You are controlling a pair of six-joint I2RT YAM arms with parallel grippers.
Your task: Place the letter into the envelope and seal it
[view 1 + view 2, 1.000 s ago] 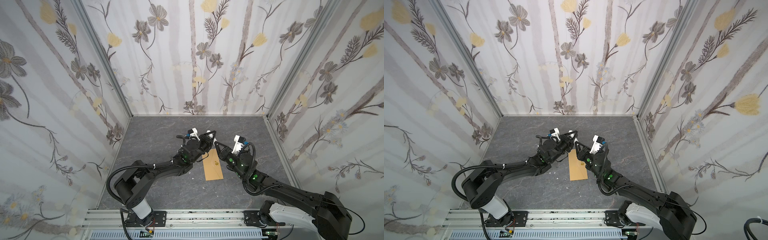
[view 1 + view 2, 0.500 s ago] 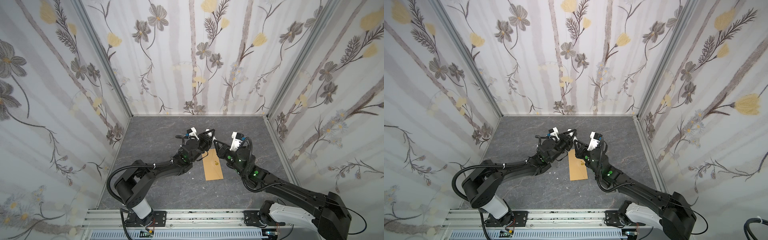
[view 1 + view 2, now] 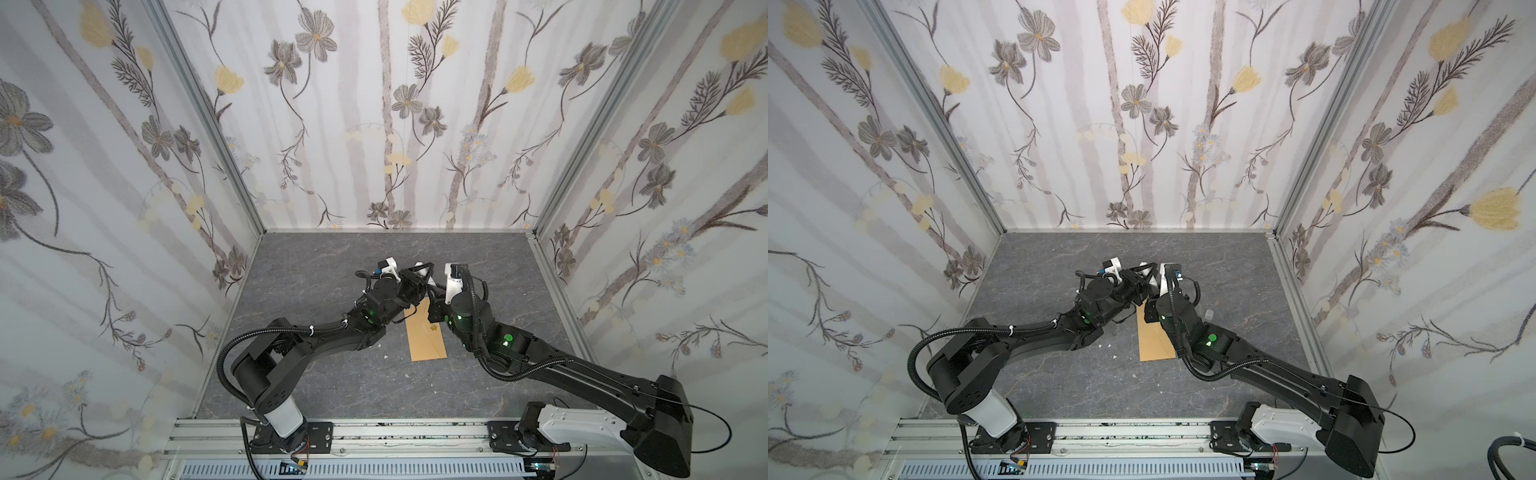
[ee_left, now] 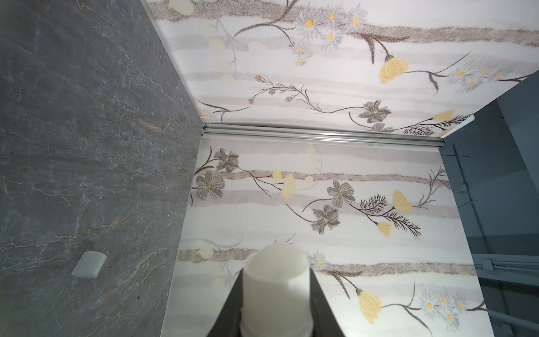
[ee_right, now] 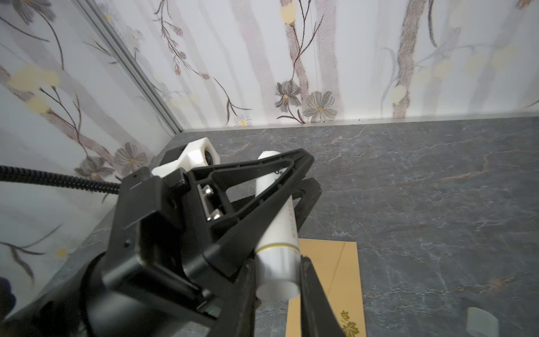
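Okay, left gripper (image 4: 277, 303) clamps the white tube (image 5: 277, 227), right gripper (image 5: 278, 280) nips its end, above the envelope (image 5: 335, 271) lying flat; letter unseen. We'd hold left firm and work straight along its axis.

Long, narrow kraft-brown paper envelope (image 3: 427, 340), lying flat on the dark grey marbled tabletop (image 3: 332, 257), about mid-table in both top views. Runs lengthwise from the near side toward the back, leaning slightly off square. Shows a clean, straight near short edge; far end hidden. Looks smooth and uncreased. Seen close in the right wrist view as a brown envelope face (image 5: 341, 277) crossed by a thin diagonal flap edge. Carries a small gold-yellow leafy sticker (image 5: 348, 324) on that face. Sealed or not: cannot tell.
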